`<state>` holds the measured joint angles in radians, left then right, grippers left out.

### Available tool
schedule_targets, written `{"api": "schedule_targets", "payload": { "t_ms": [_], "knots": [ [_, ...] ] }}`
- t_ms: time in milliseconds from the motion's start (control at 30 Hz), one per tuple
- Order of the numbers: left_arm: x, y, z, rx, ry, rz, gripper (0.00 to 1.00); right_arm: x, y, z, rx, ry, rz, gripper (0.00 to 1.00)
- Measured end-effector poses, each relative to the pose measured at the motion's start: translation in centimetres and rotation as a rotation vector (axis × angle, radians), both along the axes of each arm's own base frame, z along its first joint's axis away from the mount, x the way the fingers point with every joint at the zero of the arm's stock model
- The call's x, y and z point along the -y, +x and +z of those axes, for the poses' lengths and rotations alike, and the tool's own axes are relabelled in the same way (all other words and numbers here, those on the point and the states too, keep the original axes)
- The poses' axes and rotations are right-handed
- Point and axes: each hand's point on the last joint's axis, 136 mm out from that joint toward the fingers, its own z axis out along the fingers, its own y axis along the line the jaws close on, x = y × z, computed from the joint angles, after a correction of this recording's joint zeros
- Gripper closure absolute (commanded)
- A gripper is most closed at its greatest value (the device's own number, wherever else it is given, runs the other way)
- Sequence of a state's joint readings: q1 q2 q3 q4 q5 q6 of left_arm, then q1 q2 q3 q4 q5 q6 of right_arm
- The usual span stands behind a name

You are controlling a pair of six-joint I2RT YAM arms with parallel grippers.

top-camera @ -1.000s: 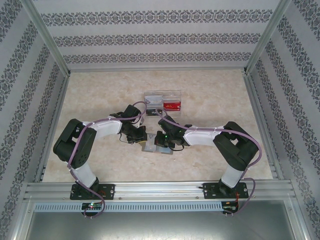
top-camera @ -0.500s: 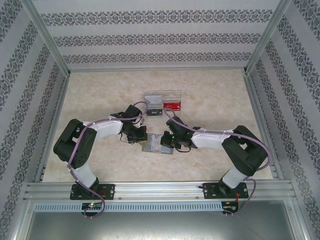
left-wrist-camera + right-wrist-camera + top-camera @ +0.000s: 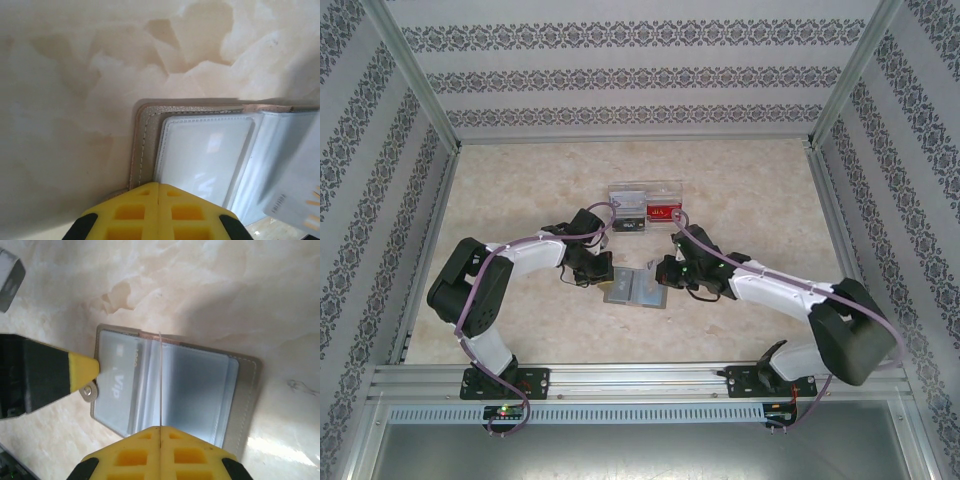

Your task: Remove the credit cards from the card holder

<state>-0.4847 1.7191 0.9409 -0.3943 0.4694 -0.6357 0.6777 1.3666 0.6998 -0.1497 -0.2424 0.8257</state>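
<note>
the table (image 3: 520, 200) carries the card holder (image 3: 635, 288), lying open between my arms. my right arm has swung back but is still over it. my left tool (image 3: 158, 186), fingers together, presses on its edge. my right tool (image 3: 160, 430) is closed on what looks like a credit card (image 3: 160, 375), seen edge-on and pulled free. so one is out, and a vip card (image 3: 117, 385) is left in its pocket.
</note>
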Motion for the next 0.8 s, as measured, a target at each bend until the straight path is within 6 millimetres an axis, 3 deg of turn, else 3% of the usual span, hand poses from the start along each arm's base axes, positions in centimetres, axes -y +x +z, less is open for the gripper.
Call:
{"api": "schedule_targets", "payload": {
  "t_ms": [67,100,300,367,467,533,800],
  "knots": [
    [-0.2,0.0,0.2,0.003,0.011,0.004,0.99,0.4,-0.2,0.8,0.03,-0.027,0.031,1.0],
    [-0.3,0.0,0.5,0.01,0.014,0.006,0.94,0.5,-0.2,1.3,0.047,-0.04,0.048,1.0],
    [-0.4,1.4,4.6,0.115,0.0,0.037,0.54,0.6,1.3,5.4,0.231,-0.142,0.193,1.0],
    [-0.7,1.8,6.1,0.156,-0.002,0.057,0.34,0.6,2.0,6.5,0.304,-0.188,0.249,1.0],
    [-1.8,2.3,8.5,0.215,0.004,0.093,0.11,0.8,2.9,7.7,0.401,-0.271,0.338,1.0],
    [-3.0,2.7,10.0,0.251,0.019,0.13,0.0,0.5,3.8,8.3,0.457,-0.33,0.41,1.0],
    [-7.7,3.0,14.1,0.342,0.082,0.254,0.0,-1.5,8.1,9.8,0.654,-0.583,0.716,1.0]
  ]
}}
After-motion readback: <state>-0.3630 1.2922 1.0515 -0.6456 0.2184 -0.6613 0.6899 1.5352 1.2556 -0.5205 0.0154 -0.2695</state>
